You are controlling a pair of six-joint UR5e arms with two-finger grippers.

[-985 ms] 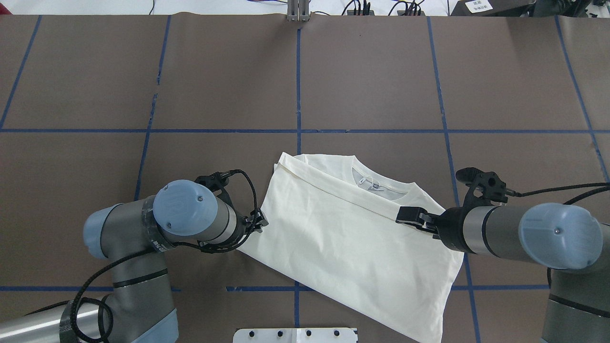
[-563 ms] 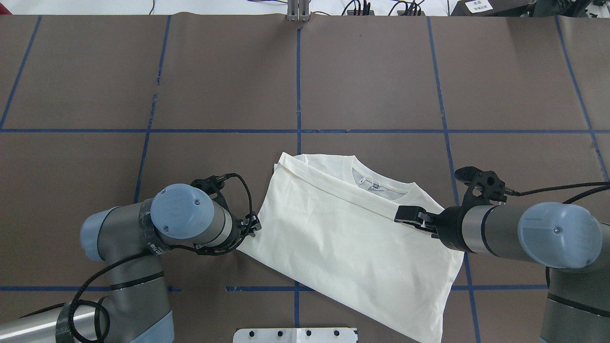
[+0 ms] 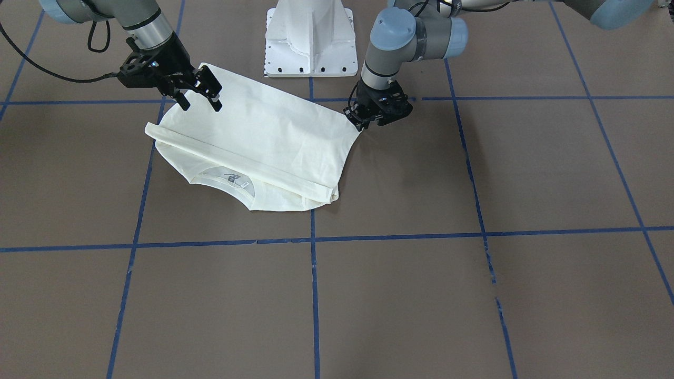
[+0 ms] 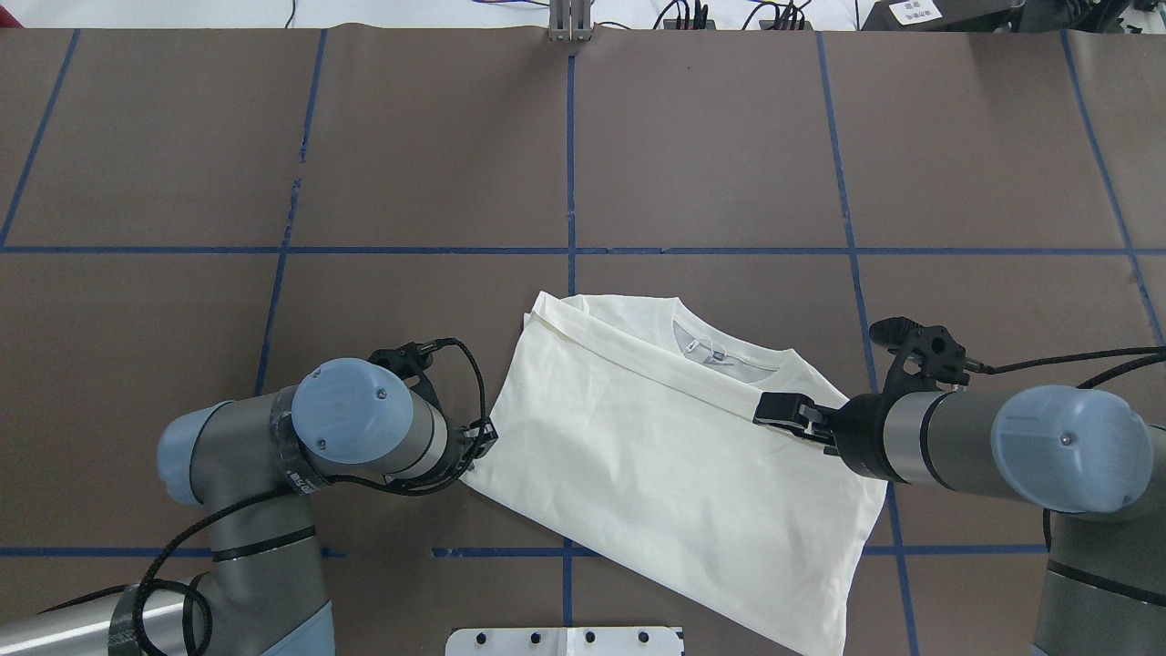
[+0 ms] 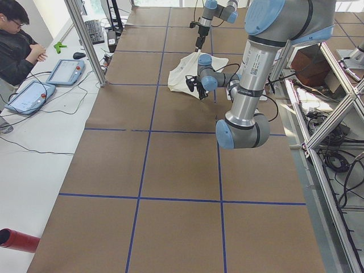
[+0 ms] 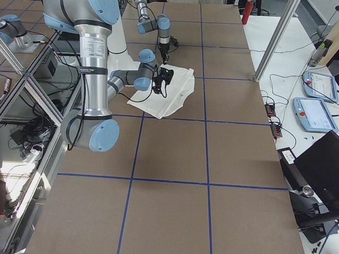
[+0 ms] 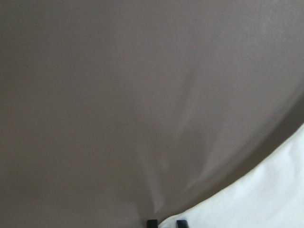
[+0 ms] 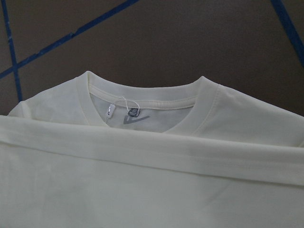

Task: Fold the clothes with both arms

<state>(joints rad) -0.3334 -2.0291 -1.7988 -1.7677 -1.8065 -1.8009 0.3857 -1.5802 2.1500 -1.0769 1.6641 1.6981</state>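
Smooth cream T-shirt [image 4: 656, 456], folded rectangular; collar [image 8: 142, 96] seemingly ribbed.

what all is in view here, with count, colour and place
T-shirt: one, cream, folded on the table between the arms, collar away from the robot
table: one, brown, blue tape grid
pedestal base: one, white, table's robot-side edge
pendants: two, grey-blue, white side bench
red cylinder: one, bench end
person: one, dark top, at the bench
left gripper: one, black, at a shirt corner, open or shut unclear
right gripper: one, black, open, above the shirt's right side
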